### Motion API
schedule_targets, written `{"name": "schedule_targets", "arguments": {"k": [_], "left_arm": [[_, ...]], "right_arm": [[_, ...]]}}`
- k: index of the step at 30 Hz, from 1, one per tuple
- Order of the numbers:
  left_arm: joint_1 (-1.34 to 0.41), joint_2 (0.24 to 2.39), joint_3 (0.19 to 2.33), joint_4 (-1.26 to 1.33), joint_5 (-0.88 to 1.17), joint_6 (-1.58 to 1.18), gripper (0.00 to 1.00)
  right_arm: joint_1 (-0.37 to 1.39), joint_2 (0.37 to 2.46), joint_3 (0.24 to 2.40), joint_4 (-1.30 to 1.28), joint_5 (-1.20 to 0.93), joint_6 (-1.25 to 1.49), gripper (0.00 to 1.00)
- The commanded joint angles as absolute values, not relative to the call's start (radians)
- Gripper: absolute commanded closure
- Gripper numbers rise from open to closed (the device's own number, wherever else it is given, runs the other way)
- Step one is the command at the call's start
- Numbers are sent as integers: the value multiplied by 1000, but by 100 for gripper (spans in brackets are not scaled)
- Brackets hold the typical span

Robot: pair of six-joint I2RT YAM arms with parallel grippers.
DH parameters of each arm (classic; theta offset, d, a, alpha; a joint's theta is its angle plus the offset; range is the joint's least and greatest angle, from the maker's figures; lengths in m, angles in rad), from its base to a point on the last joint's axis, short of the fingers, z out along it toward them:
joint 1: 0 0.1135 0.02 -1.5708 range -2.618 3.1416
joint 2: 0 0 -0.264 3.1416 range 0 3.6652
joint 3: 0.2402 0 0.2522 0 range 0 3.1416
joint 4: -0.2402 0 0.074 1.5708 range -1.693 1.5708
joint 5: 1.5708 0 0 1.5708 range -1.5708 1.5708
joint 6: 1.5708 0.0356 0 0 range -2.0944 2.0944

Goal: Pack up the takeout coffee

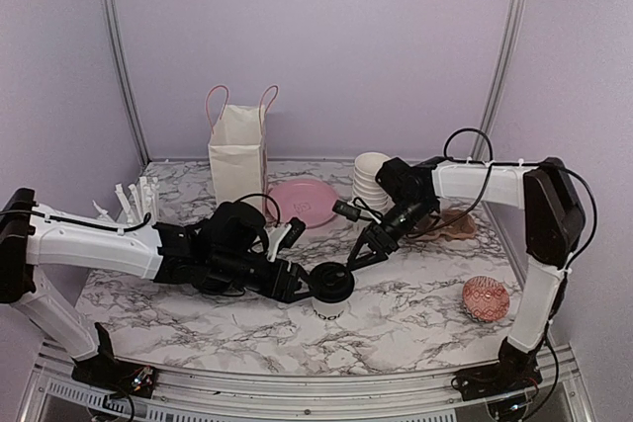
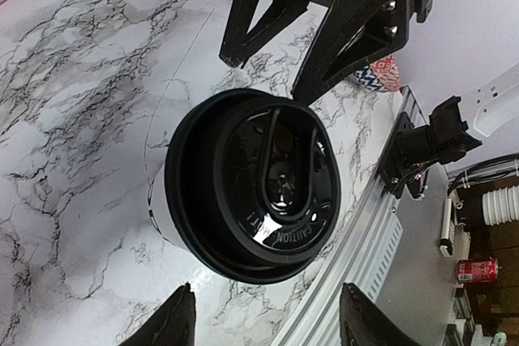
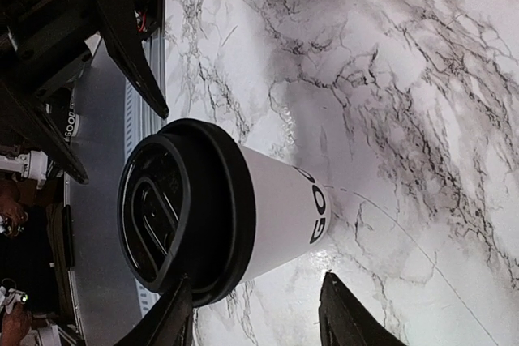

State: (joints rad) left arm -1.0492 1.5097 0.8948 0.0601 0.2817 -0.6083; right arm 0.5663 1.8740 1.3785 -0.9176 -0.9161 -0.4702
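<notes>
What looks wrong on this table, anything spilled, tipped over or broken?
Nothing stands out. The coffee cup stands upright on the marble table, its black lid looks seated all round, and no spill shows around it. The paper bag behind it is upright too.

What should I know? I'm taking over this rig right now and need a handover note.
Left gripper: open, holding nothing, just short of the coffee cup.
Right gripper: open, holding nothing, one finger close to the lid rim.
Coffee cup: upright on the table between both grippers, lid on.
Paper bag: standing at the back, apart from the cup.
Done: cup not yet packed.
Left: grip cup, probably place it in bag.
</notes>
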Motion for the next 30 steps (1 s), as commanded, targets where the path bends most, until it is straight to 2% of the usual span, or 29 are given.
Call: {"name": "schedule_targets", "arguments": {"k": [1,10,21,27,30], "left_arm": [[-1057,1552,907,27,228,-576,40],[-1012,1585,955,2,159,-553,47],[-965,1605,991,2,164,-531,47],[-963,1501,926,-35,100,-743,47],[-960,1480,879,15,163,-869,48]], "right_arm": [[562,1902,1414,-934,-977,-509,49],[565,1866,1336,-980,-1036,-597,53],[592,1830,1282,-1016,-1044,-638,53],[542,1813,1284,-1027,-1010,-620,55],[507,1825,1318,-998,-1015,-568,56]]}}
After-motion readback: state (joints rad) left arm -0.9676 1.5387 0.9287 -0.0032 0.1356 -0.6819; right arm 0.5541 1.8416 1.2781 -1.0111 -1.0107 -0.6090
